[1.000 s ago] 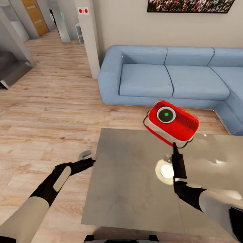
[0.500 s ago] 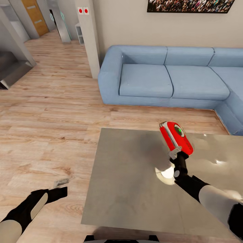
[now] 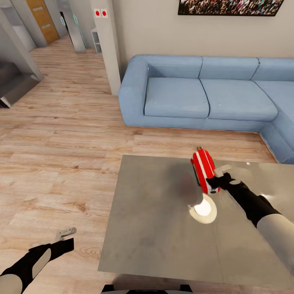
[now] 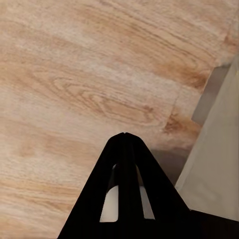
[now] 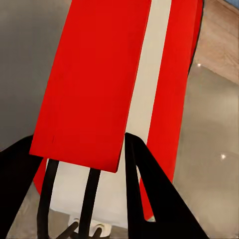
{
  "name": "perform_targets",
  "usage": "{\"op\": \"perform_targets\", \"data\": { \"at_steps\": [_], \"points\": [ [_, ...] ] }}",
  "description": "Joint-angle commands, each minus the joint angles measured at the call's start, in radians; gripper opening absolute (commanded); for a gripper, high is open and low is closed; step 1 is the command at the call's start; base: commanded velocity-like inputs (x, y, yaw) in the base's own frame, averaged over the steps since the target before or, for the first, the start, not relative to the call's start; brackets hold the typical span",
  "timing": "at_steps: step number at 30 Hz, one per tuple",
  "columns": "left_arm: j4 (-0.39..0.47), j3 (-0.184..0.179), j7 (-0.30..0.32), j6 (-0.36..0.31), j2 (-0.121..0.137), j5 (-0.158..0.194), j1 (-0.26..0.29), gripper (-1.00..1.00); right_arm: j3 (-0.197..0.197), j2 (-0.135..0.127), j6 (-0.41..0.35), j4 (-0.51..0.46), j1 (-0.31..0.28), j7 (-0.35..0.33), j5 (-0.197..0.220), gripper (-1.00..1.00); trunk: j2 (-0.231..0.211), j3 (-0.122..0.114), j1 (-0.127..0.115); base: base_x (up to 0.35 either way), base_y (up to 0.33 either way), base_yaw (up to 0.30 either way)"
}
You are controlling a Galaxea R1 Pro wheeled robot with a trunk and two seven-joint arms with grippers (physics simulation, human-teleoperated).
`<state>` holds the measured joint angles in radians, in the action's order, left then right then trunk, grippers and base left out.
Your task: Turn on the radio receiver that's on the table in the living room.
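Note:
The red radio receiver (image 3: 203,169) is held edge-on and slightly tilted in the air above the far part of the glossy grey table (image 3: 155,228), so its dial is hidden. In the right wrist view its red sides and white stripe (image 5: 144,94) are close in front of the spread black fingers (image 5: 149,189). My right gripper (image 3: 216,179) is closed on the radio's near end, holding it. My left gripper (image 3: 65,233) is shut and empty, low over the wood floor left of the table, its tips meeting (image 4: 123,135).
A light-blue corner sofa (image 3: 183,94) runs behind the table, under a framed crowd picture (image 3: 228,6). Light wood floor (image 3: 61,134) spreads to the left, toward a white pillar (image 3: 106,45) and a corridor. A bright lamp reflection (image 3: 203,208) lies on the tabletop.
The radio has turned from face-on, with a green-centred dial showing, to edge-on and is lower. My right arm has swung to its right side. My left arm has drawn back and down.

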<state>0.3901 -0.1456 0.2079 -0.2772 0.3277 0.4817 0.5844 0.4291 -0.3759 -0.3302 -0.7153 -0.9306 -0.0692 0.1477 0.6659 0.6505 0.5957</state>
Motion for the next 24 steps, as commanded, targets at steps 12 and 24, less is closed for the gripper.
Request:
{"op": "perform_targets", "data": {
  "at_steps": [12,24],
  "points": [
    [-0.064,0.000,0.002,0.035,0.006,-0.001,0.000,-1.00,-0.152,-0.010,-0.245,-0.033,-0.001,-0.152,0.001,-1.00,0.000,0.000,0.000,0.000,0.000,0.000],
    [-0.119,-0.002,-0.004,0.101,-0.030,-0.005,-0.034,-1.00,-0.139,0.030,-0.241,0.001,-0.020,-0.157,0.005,-1.00,0.000,0.000,0.000,0.000,0.000,0.000]
  ]
}}
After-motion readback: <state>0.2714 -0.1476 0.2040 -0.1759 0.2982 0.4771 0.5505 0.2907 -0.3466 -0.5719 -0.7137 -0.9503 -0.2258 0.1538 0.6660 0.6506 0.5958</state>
